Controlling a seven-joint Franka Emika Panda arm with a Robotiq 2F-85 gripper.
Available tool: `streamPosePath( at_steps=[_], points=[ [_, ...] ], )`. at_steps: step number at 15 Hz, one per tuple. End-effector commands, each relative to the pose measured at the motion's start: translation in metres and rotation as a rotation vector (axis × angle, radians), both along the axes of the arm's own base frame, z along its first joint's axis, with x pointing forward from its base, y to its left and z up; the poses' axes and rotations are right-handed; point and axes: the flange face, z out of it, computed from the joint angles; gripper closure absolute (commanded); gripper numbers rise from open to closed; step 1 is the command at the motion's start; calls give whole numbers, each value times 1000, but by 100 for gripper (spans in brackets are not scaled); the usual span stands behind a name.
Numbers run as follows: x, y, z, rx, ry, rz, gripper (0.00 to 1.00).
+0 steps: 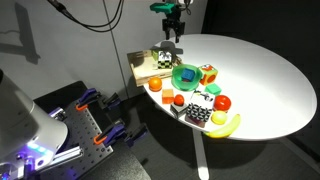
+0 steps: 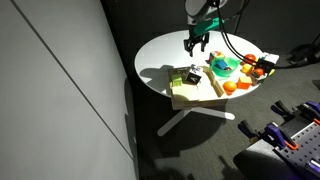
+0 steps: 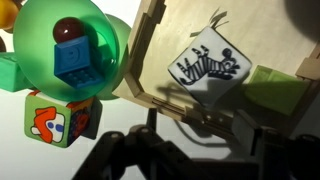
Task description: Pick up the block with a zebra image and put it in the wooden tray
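Observation:
The block with a zebra image (image 3: 207, 65) lies inside the wooden tray (image 3: 150, 55), zebra face up. It shows as a small black-and-white cube in both exterior views (image 1: 165, 57) (image 2: 192, 76). The wooden tray (image 1: 143, 66) (image 2: 200, 95) sits at the table's edge. My gripper (image 3: 203, 128) is open and empty. It hangs above the tray, clear of the block, in both exterior views (image 1: 172, 32) (image 2: 197, 43).
A green bowl (image 3: 40, 40) (image 1: 185, 75) holding a blue brick (image 3: 75, 60) stands beside the tray. An orange-red faced cube (image 3: 50, 118) lies next to the bowl. Toy fruit, a banana (image 1: 225, 125) and a dotted black-and-white piece (image 1: 195, 113) lie along the table's near edge.

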Motion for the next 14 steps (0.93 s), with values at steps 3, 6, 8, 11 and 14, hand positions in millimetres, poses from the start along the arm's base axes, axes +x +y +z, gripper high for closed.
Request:
streamPosePath(
  at_steps=[3, 6, 8, 11, 14],
  points=[
    [4, -21, 20, 9, 25, -50, 0],
    [1, -29, 29, 25, 35, -59, 0],
    [-1, -31, 36, 42, 37, -62, 0],
    [-6, -30, 50, 69, 44, -60, 0],
    [-11, -29, 65, 83, 45, -65, 0]
  ],
)
